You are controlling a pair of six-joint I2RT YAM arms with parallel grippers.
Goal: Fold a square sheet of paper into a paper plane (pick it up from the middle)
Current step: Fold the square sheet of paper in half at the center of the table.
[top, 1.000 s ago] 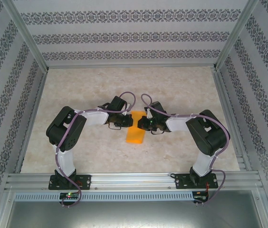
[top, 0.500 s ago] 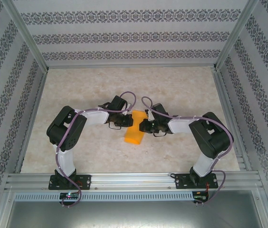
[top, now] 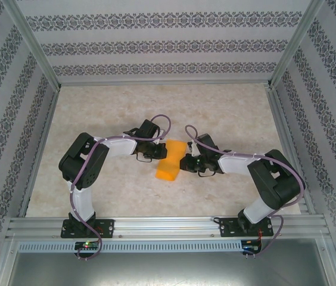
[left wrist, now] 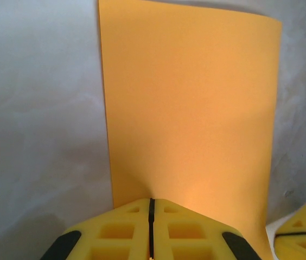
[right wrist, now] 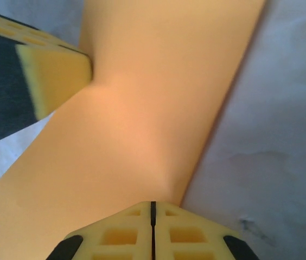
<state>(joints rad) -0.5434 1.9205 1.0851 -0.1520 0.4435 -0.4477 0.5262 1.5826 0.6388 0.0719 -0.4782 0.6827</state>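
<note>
The square sheet of paper [top: 169, 162] lies flat on the table as a narrow orange rectangle, folded lengthwise and slightly slanted. My left gripper [top: 159, 152] is almost shut, its yellow tips touching the paper's left long edge [left wrist: 191, 108]. In the left wrist view the jaws [left wrist: 152, 200] are parted by a thin line. My right gripper [top: 183, 162] is shut, its tips [right wrist: 153, 204] resting on the paper [right wrist: 153, 108] near its right long edge. The left gripper's yellow finger [right wrist: 55, 76] presses on the sheet from the opposite side. The paper plane is not in view.
The marbled table top [top: 227, 113] is ringed by an aluminium frame [top: 162, 225] and patterned walls. Both arms bend inward from their bases at the near edge, meeting at the middle of the table.
The right arm has swung outward and its gripper has slid toward the near edge along the paper. The sheet's far end has turned slightly to the right. The left gripper has held still.
</note>
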